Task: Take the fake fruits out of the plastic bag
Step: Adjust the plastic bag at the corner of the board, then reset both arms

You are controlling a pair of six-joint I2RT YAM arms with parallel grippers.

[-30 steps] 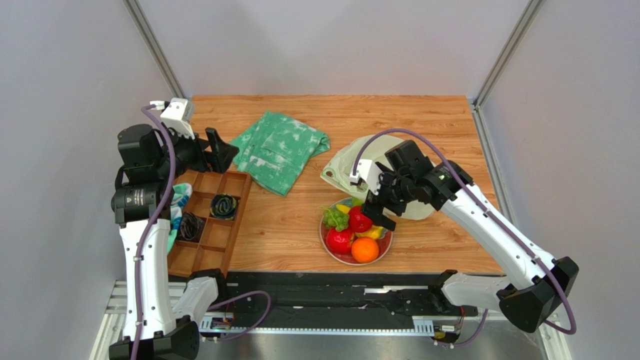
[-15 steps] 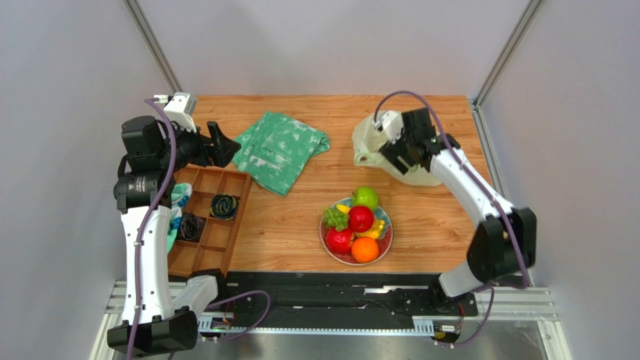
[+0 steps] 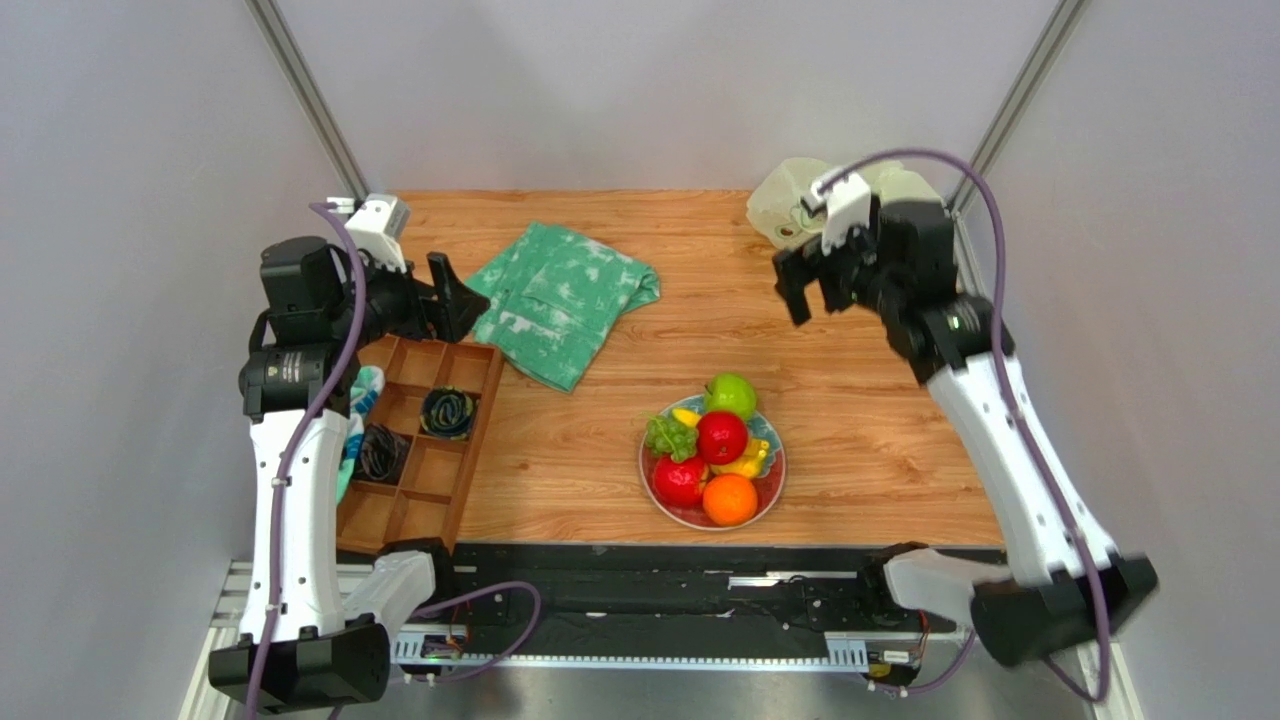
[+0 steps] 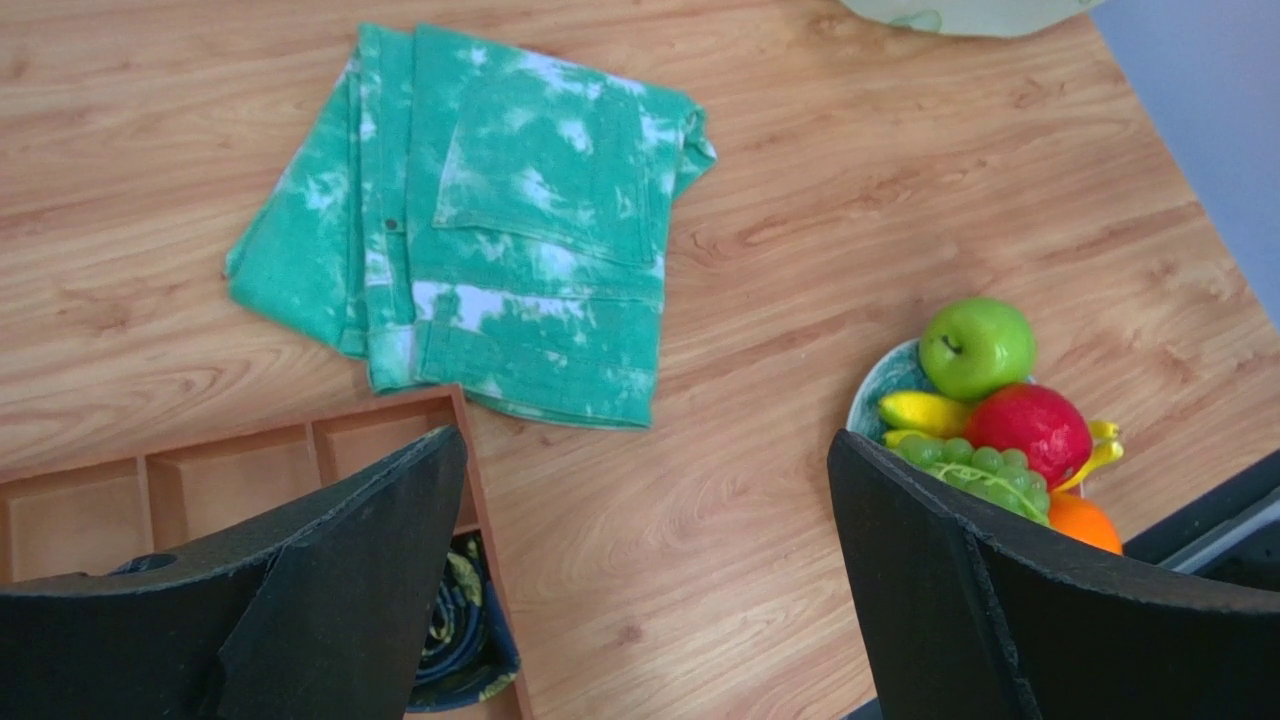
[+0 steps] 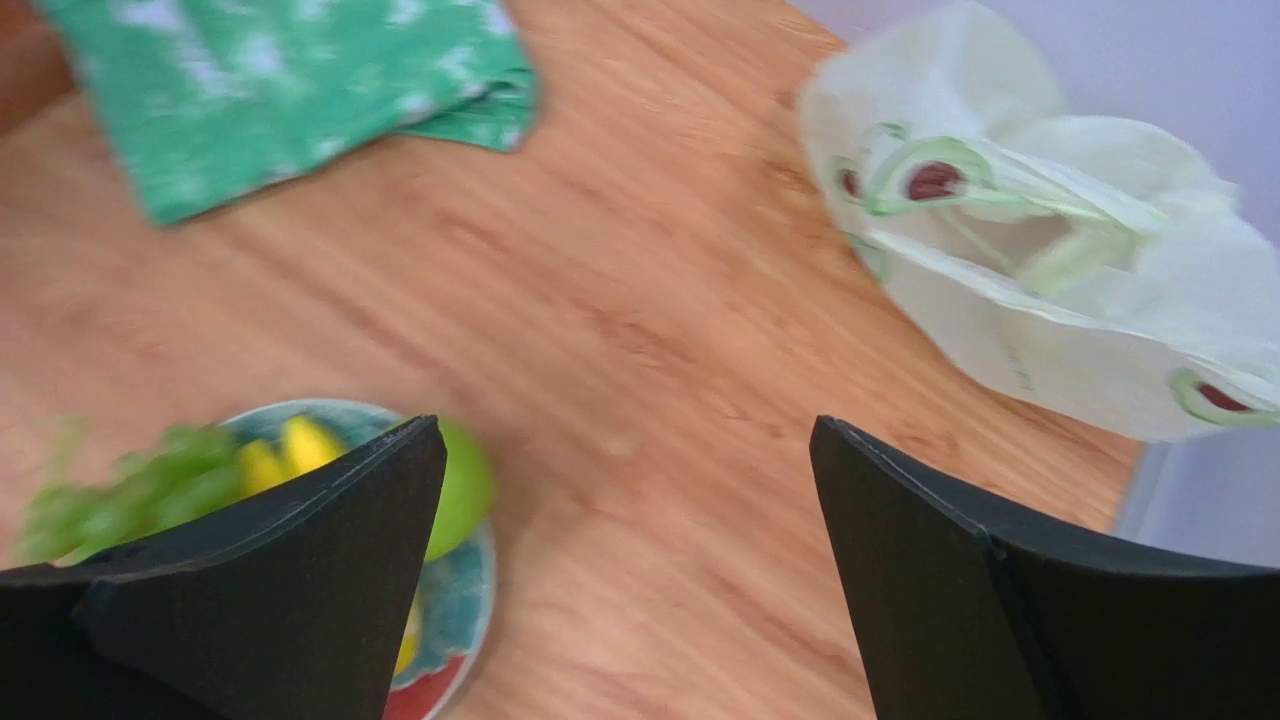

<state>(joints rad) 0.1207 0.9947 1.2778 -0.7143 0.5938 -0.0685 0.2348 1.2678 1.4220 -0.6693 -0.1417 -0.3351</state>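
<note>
My right gripper hangs above the table with its jaws spread wide and nothing between them. The bag lies crumpled ahead of it and off to its right, at the far corner of the table against the wall, well apart from my fingers. I cannot see into the bag.

The fruits are piled on a plate back toward my base, below and to the left of this gripper. In the pile a green apple sits on the far side, two red ones in the middle, an orange nearest me, grapes on the left, and a banana tucked under the apple.

My left gripper is also wide open and empty, held over the far end of the wooden tray. A folded green-and-white cloth lies just ahead of it, and the plate is well off to its right.
</note>
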